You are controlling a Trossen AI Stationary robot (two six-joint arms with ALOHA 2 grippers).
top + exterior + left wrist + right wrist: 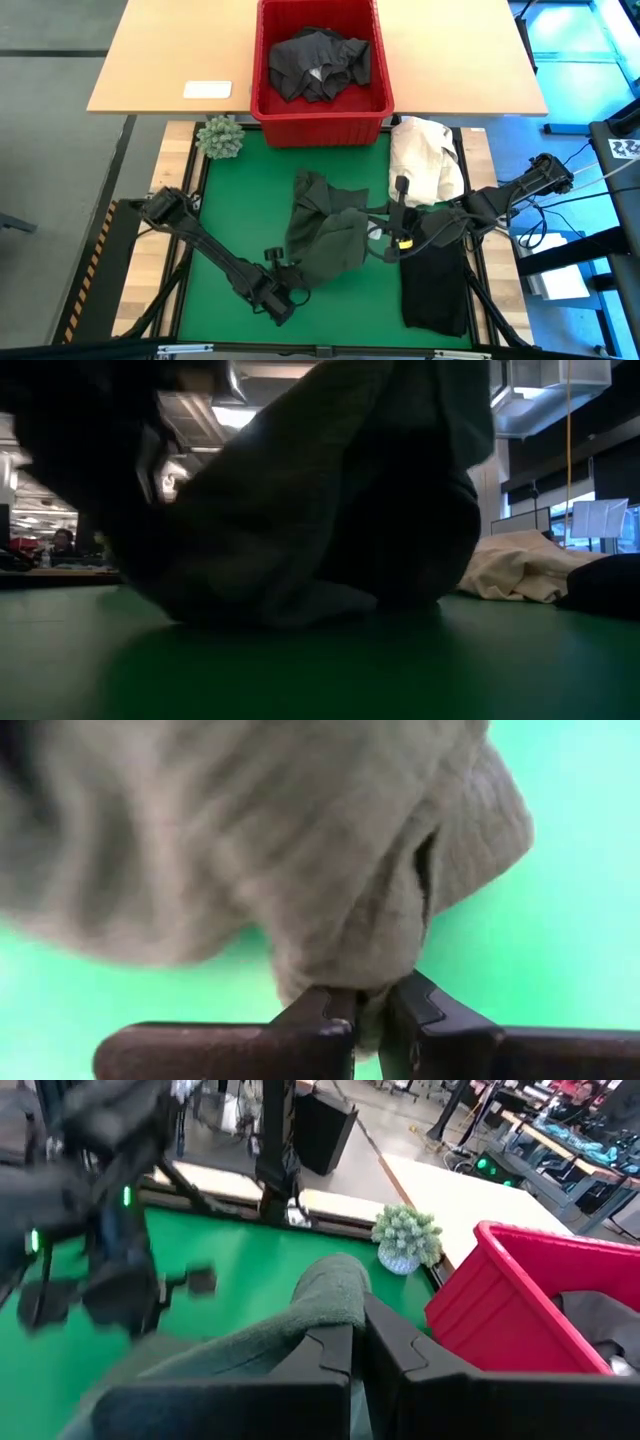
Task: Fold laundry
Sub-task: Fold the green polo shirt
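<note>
Grippers from both arms clamp the same dark green garment (325, 235), which sits bunched in the middle of the green mat (230, 200). Seen from above, the left gripper (298, 287) meets the garment's near edge, on the side away from the red basket (320, 105), while the right gripper (385, 240) bites into the edge toward the cream-white cloth heap (425, 160).

In the left wrist view, the left gripper (370, 1005) has its two dark fingers (320, 1015) drawn together on a ribbed hem of the garment (300, 850), a sliver of cloth pinched between the tips and the rest billowing beyond them over the mat (560, 920).

In the right wrist view, the right gripper (358, 1345) likewise has its fingers (325, 1355) pressed together on a fold of the garment (320, 1300), which humps up just past the tips. Farther off in that view stand the basket (500, 1300), a small potted plant (405, 1240) just beside the basket's corner, and the blurred left arm (100, 1200).

More dark laundry (320, 62) lies heaped inside the basket, which rests on the wooden table (170, 60) beyond the mat. A black garment (437, 285) lies flat on the mat, on the far side of the right gripper from the green garment and touching the cream heap's near end.

From table height, the green garment (330, 510) looms as a dark mound, the cream heap (515, 565) beside it.
</note>
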